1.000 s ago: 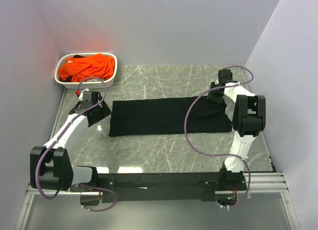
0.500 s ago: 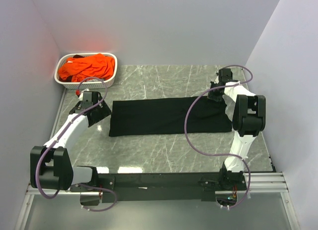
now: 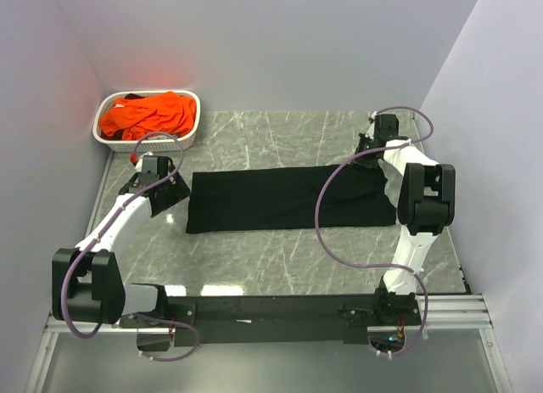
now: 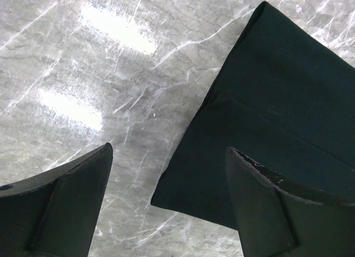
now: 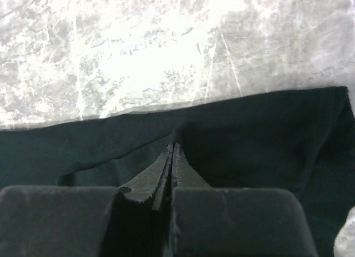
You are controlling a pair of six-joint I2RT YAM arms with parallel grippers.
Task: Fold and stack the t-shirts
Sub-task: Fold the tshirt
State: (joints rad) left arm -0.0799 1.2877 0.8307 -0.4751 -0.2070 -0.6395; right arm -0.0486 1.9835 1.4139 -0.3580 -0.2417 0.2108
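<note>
Mid-frame, flat on grey marbled table [image 3: 280,257]: long black cloth t-shirt [image 3: 280,198], left gripper [image 4: 169,151] gaping at its left end. Mid-right, right gripper [image 5: 172,150] pinched shut on its far edge. Upper left, bright orange t-shirts [image 3: 148,115] in white latticed plastic basket [image 3: 192,130].

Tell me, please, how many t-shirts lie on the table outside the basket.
1: the black t-shirt, spread as a long strip across the table. Orange t-shirts sit bundled in the basket; their number is hidden.

Grey marble tabletop [image 3: 280,257], pale walls [image 3: 280,45] on three sides.
Overhead light glares off the marble; metal rail [image 3: 475,312] along the near edge.
</note>
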